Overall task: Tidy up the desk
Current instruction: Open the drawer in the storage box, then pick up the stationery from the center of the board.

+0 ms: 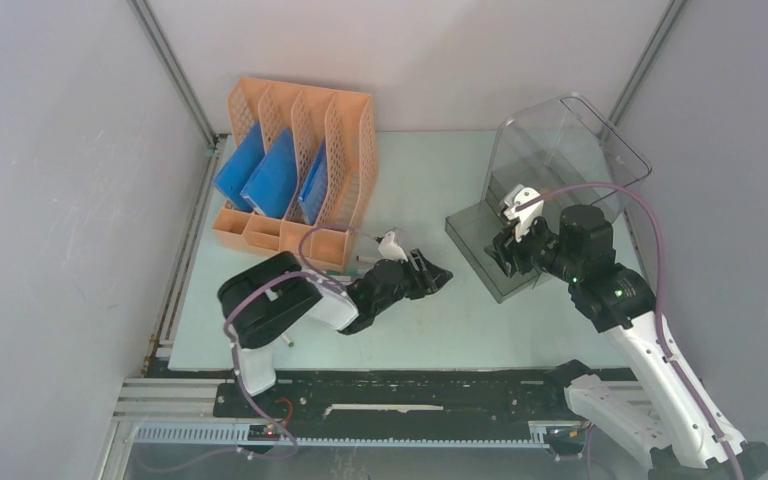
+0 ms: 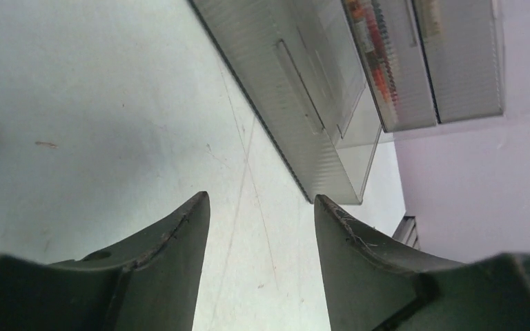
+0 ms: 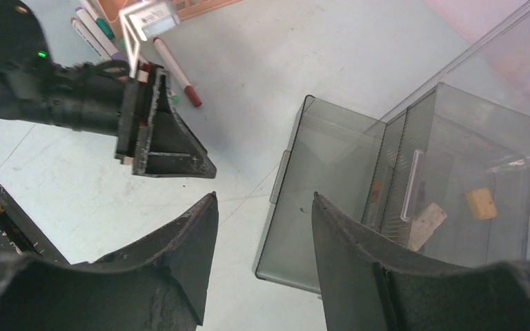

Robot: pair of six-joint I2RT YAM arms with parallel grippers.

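Mint-green and matte, the bench (image 1: pixel 480 335) spans the walled cell and carries everything. At its far left stands the orange file rack (image 1: pixel 305 130) with blue folders (image 1: pixel 260 175) in its slots, and at far right the clear drawer box (image 1: pixel 560 150), one smoky drawer (image 3: pixel 317 207) pulled out onto the surface. The left pincer (image 2: pixel 262 207) lies low near the middle, jaws well apart and empty, aimed toward that drawer. The right pincer (image 3: pixel 263 203) hangs above the drawer's front lip, likewise spread wide and holding nothing. Several markers (image 3: pixel 176 72) lie loose just beside the rack. The two arms are near each other, so a reach by either for the markers could knock the other, and an off-centre push on the drawer could skid the light box. From above the left arm hides the markers; the small pale bits (image 3: pixel 482 203) behind the ribbed plastic may be erasers, though that is too blurred to tell.
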